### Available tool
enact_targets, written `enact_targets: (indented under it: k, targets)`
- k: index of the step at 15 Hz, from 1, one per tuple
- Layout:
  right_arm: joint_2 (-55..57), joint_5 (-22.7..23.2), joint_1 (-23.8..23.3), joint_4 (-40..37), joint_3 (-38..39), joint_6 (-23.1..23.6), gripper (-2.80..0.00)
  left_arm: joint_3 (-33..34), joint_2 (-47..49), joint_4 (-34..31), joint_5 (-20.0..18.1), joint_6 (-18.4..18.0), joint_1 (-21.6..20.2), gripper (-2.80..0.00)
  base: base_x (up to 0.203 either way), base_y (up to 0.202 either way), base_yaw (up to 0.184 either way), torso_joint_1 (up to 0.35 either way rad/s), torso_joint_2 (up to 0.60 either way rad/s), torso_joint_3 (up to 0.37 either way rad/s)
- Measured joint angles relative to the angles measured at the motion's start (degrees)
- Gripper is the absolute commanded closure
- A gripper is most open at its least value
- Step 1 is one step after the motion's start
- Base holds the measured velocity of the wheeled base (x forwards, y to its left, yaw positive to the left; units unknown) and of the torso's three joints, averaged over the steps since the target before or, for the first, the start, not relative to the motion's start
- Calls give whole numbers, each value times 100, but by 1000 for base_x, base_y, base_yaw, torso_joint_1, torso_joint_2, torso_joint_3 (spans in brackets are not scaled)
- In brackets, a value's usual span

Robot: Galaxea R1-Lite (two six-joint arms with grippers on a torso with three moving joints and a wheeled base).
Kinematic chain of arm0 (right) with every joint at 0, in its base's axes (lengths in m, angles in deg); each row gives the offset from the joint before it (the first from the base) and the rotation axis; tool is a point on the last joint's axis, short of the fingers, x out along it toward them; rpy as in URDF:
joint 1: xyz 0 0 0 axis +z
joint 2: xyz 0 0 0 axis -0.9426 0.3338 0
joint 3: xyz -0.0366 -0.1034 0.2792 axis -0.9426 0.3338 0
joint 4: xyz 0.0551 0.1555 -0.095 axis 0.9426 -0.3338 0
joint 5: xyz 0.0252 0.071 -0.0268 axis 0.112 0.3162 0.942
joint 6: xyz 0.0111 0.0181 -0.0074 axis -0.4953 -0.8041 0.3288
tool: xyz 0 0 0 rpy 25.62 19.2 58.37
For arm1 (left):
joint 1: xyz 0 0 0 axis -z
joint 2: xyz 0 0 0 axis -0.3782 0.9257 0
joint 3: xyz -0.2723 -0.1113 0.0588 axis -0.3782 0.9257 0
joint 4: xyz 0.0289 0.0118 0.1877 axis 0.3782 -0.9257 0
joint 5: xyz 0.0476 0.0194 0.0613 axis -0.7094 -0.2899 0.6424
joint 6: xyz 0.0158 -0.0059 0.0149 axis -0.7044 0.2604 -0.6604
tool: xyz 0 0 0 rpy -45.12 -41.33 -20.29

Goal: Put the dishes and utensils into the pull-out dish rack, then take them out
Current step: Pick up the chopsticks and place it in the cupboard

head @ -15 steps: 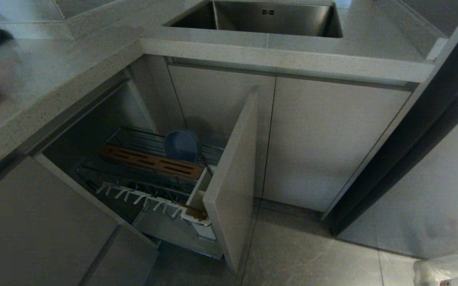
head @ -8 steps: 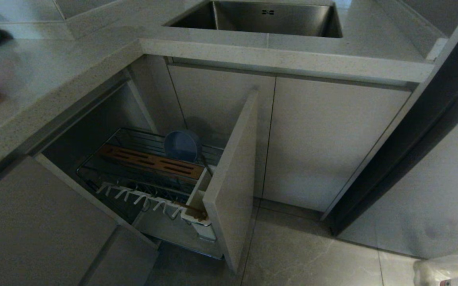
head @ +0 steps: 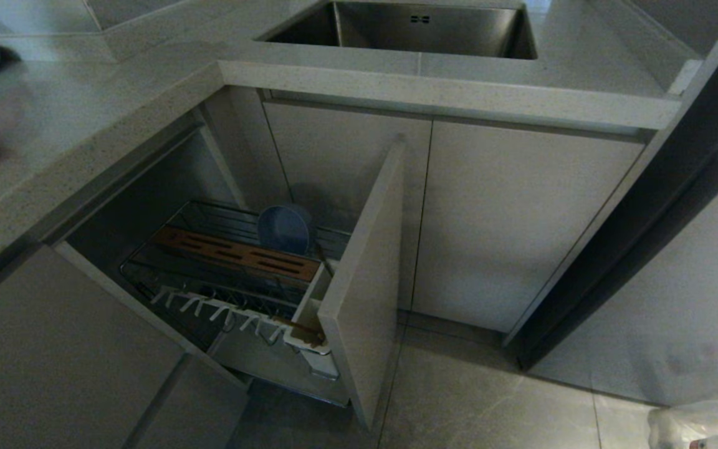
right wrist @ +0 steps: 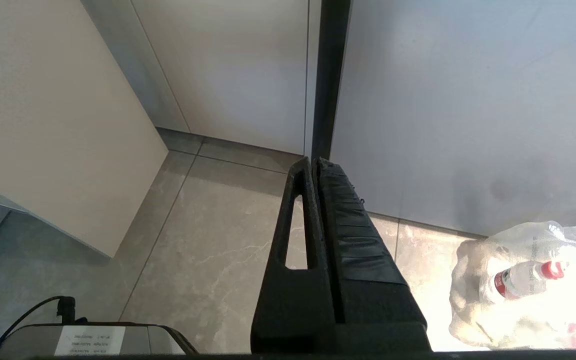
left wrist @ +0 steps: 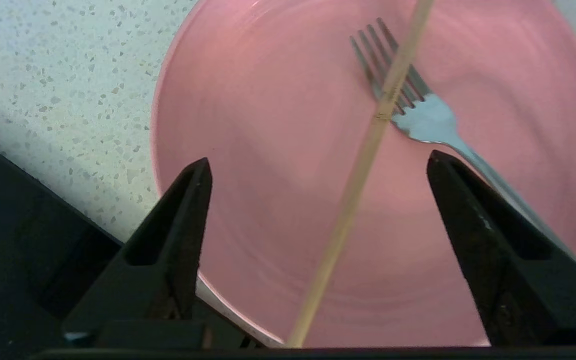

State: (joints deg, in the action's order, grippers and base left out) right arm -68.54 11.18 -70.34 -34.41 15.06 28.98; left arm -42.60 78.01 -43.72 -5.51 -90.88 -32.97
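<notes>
Chopstick point(left wrist: 363, 165) dropped across the fork point(left wrist: 418, 115) on the pink plate point(left wrist: 248, 150) as the left pincer point(left wrist: 318, 200) springs wide and empty, unloading underway, blue-grey bowl point(head: 284, 229) still racked.

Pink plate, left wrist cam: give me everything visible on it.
The pink plate is round, smooth and glossy, apparently ceramic, with faint concentric rings. It lies flat on the speckled countertop, near its dark edge. A metal fork rests on it and one wooden chopstick crosses the tines. The left gripper is above, fingers open astride the chopstick.
</notes>
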Motion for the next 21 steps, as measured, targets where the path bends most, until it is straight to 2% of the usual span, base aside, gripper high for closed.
enact_targets:
  k: [6, 12, 21]
  targets:
    - [0, 1, 0, 0, 0, -1, 0, 16, 155, -8, -15, -2, -6, -280, 0, 0, 0, 0, 0, 0]
    - [0, 1, 0, 1, 0, 0, 0, 13, 248, 11, -501, 6, 16, -280, 0, 0, 0, 0, 0, 0]
    - [0, 0, 0, 0, 0, 0, 0, 11, 285, 279, -499, 2, 166, -280, 0, 0, 0, 0, 0, 0]
